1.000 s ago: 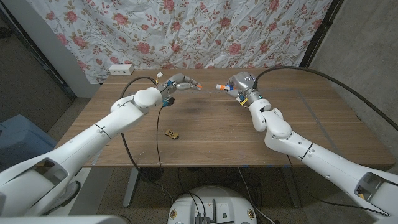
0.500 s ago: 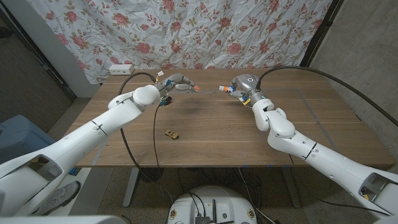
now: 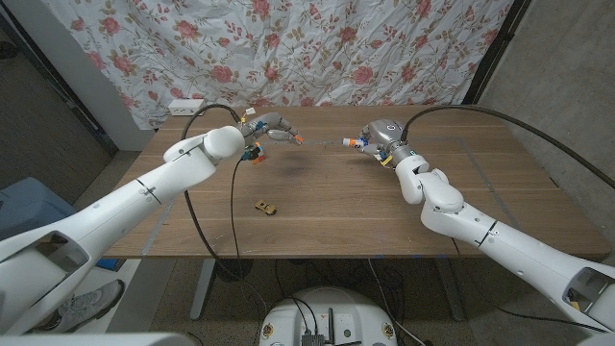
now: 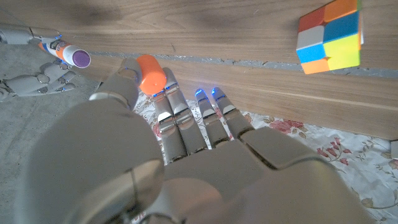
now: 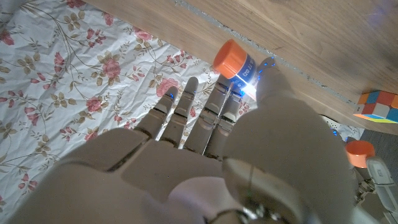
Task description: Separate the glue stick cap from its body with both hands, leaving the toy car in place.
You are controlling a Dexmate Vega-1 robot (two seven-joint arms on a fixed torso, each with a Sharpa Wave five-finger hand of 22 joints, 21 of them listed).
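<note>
My left hand (image 3: 272, 128) pinches the small orange cap (image 4: 149, 73) between thumb and fingers, above the table's far middle. My right hand (image 3: 378, 137) holds the glue stick body (image 3: 353, 142), its open end pointing at the left hand. That body shows an orange base and blue label (image 5: 235, 60) in the right wrist view, and a purple tip (image 4: 73, 56) in the left wrist view. A clear gap separates cap and body. The toy car (image 3: 265, 206), small and yellowish, lies on the wood nearer me, apart from both hands.
A coloured puzzle cube (image 4: 328, 34) sits on the wooden table (image 3: 327, 197) near the left hand, also seen as the cube (image 5: 376, 104) in the right wrist view. A white power strip (image 3: 186, 105) lies at the far left corner. A floral cloth hangs behind.
Both hands have drawn apart sideways, so the gap between cap and glue body has widened. The toy car has stayed put.
</note>
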